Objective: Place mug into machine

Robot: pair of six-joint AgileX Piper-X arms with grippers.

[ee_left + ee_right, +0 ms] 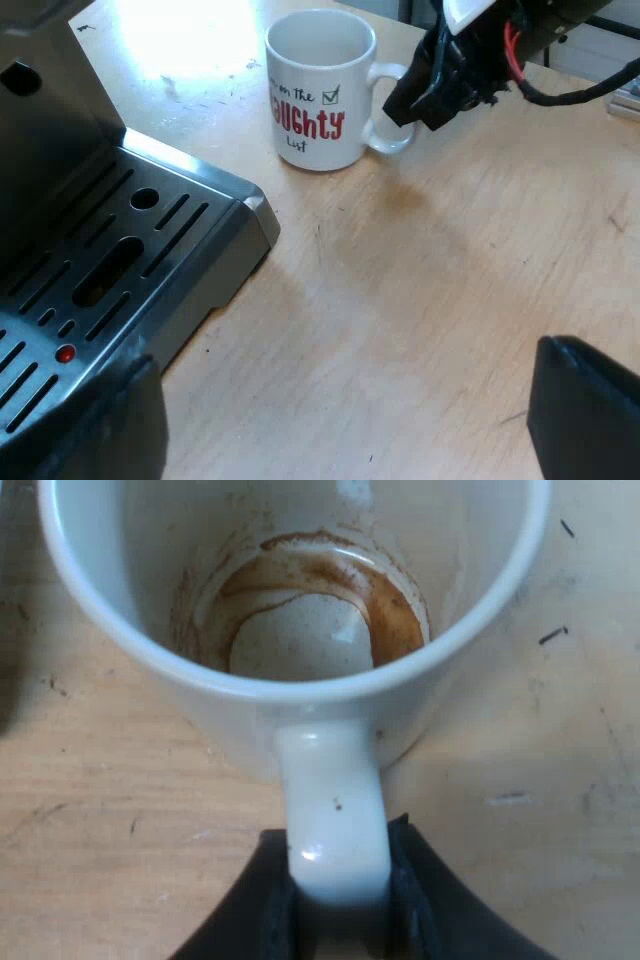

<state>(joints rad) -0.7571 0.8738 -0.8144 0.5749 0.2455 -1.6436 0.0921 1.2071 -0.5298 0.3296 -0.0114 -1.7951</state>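
On mug (320, 110) — "UGHTY List"; right tool (338, 880) grips handle (335, 790).

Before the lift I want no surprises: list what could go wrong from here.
1. The right claw grips only the mug's handle, so the mug may swing or slip once lifted.
2. Brown residue lies in the mug; if wet, tilting could spill it on the table.
3. The machine's tray has a raised edge facing the mug; a low carry might clip it.
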